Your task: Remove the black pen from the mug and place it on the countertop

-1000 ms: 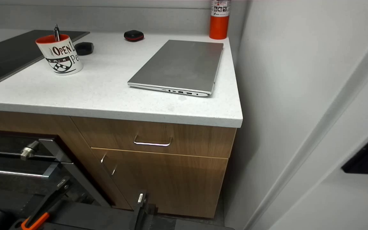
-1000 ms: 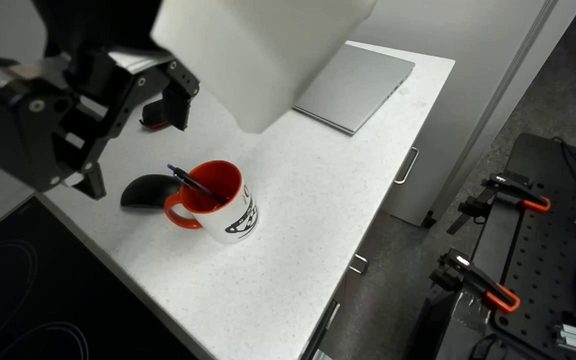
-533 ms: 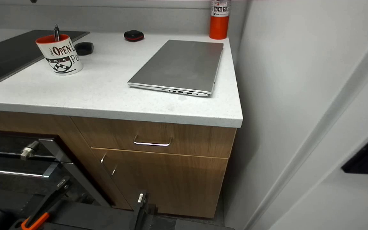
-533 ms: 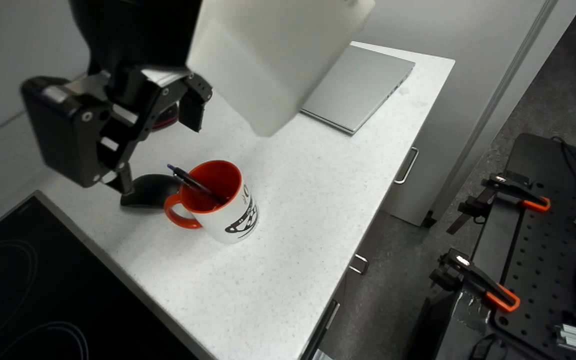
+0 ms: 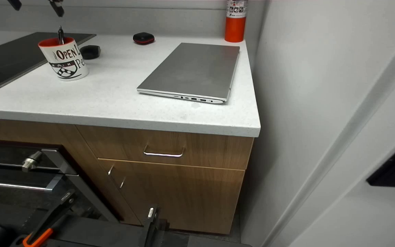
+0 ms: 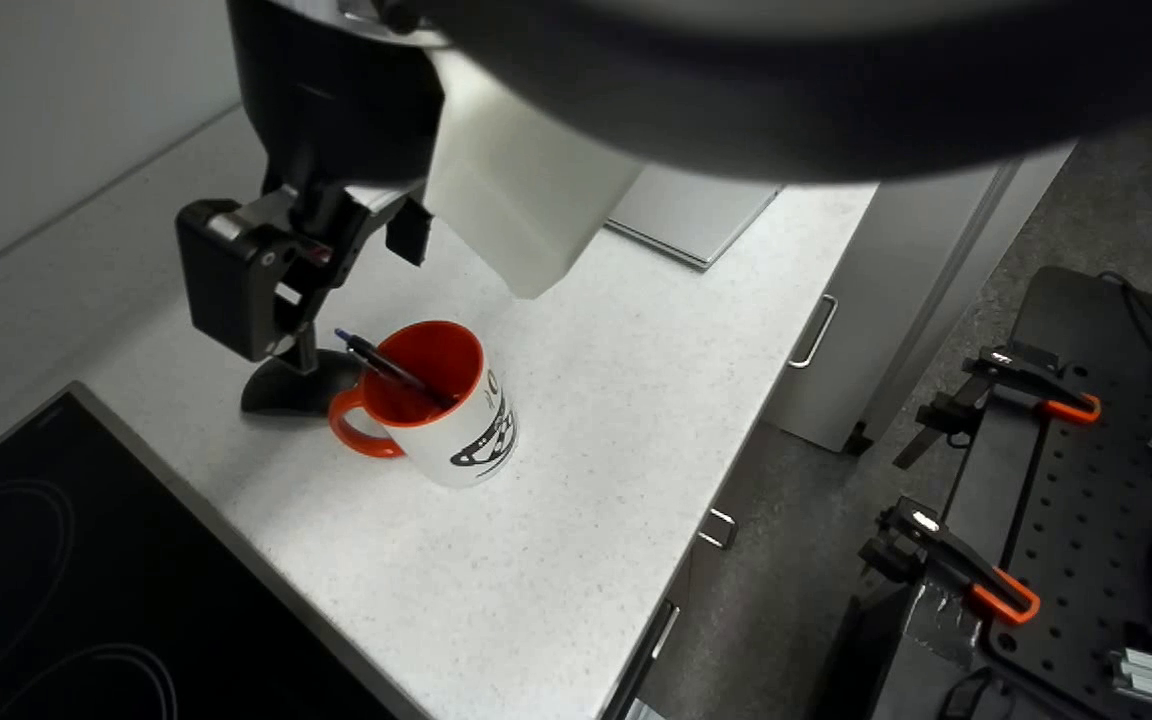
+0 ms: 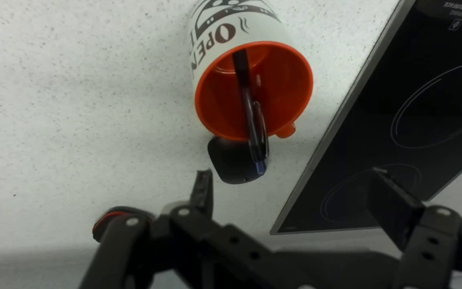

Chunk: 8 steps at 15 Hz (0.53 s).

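The black pen (image 5: pixel 60 35) stands in the white mug with orange-red inside (image 5: pixel 65 61). In an exterior view the pen (image 6: pixel 391 368) leans on the rim of the mug (image 6: pixel 471 430) near its handle, its blue-tipped end sticking out. The mug rests on the white countertop (image 5: pixel 115 99). My gripper (image 7: pixel 291 176) is open and empty. In the wrist view the pen's end (image 7: pixel 255 136) lies ahead of the fingers, nearer the left one, and the mug (image 7: pixel 255 32) is beyond. In both exterior views my gripper (image 6: pixel 356 305) hovers above and behind the mug, apart from the pen.
A dark rounded object (image 6: pixel 286 385) lies close behind the mug. A black-and-red object (image 5: pixel 144 38) lies farther back. A grey laptop (image 5: pixel 194 68) lies to one side, with a red canister (image 5: pixel 235 29) behind it. A black cooktop (image 7: pixel 415 100) borders the counter on the mug's other side.
My open gripper has moved down and closer to the mug, rightward in an exterior view. Its fingertips have come into view at the top left of an exterior view. Pen and mug have not moved.
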Each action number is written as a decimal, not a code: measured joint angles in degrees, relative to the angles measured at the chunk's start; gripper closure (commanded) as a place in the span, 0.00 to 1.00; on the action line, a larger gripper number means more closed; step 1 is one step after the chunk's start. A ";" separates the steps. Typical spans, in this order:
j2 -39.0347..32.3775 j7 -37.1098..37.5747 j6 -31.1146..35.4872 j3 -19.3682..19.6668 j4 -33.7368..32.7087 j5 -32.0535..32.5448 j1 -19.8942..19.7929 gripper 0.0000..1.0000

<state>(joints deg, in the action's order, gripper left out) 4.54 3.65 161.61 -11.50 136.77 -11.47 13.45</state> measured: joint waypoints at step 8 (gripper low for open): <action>-4.62 -0.12 4.97 -0.44 -0.68 0.40 0.02 0.00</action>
<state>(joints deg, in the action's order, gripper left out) -0.08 3.53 166.59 -11.94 136.09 -11.07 13.47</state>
